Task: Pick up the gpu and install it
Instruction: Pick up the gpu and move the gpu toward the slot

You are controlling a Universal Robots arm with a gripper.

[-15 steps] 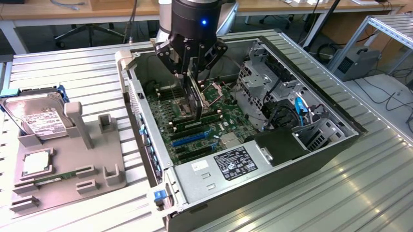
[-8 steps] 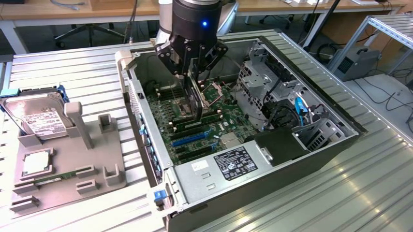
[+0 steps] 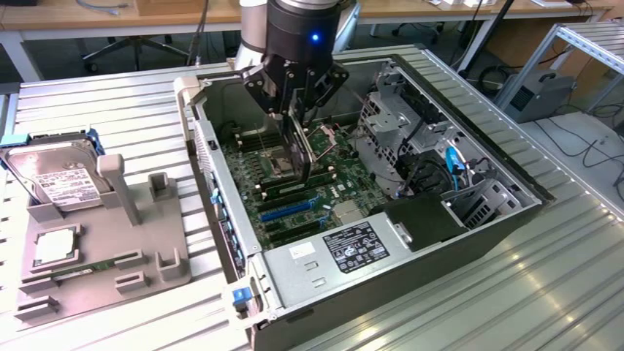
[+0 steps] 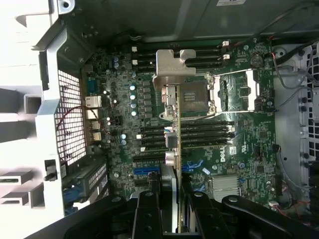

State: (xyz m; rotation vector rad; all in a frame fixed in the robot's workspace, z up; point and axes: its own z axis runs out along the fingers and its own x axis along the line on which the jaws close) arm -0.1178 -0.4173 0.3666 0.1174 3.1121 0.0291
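GPU (image 3: 300, 150) hangs on edge in the grasp of the pincer (image 3: 295, 110), whose dark fingers (image 3: 265, 89) are clenched on the card's upper part from both sides. It points down into the open computer case (image 3: 410, 285). From the wrist, the pincer (image 4: 175, 201) shows as two black fingers (image 4: 148, 211) flanking the thin edge of the GPU (image 4: 177, 149). The card's silvery metal bracket (image 4: 174, 62) sits at the end farthest from the fingers.

Directly beneath the card lies the green motherboard (image 3: 341, 172) (image 4: 249, 144). Its lower edge is still well above the board, over the processor socket (image 3: 278, 157) (image 4: 199, 94) and the black memory slots (image 4: 209, 134); it does not touch the board. A blue expansion slot (image 3: 288, 210) (image 4: 144, 171) lies just beyond the card, toward the power supply (image 3: 332, 256) at the near end of the case.

On the exterior view's right, inside the case, stand a metal drive cage (image 3: 390, 124) and a blue cable (image 3: 451, 164).

Outside the case, on the exterior view's left, a grey moulded holder (image 3: 137, 241) rests on the ribbed metal bench (image 3: 546, 292). It carries a silver hard drive (image 3: 58, 179) with a white label, a square silvery chip (image 3: 54, 245) and a narrow green memory stick (image 3: 83, 269), all well apart from the pincer.
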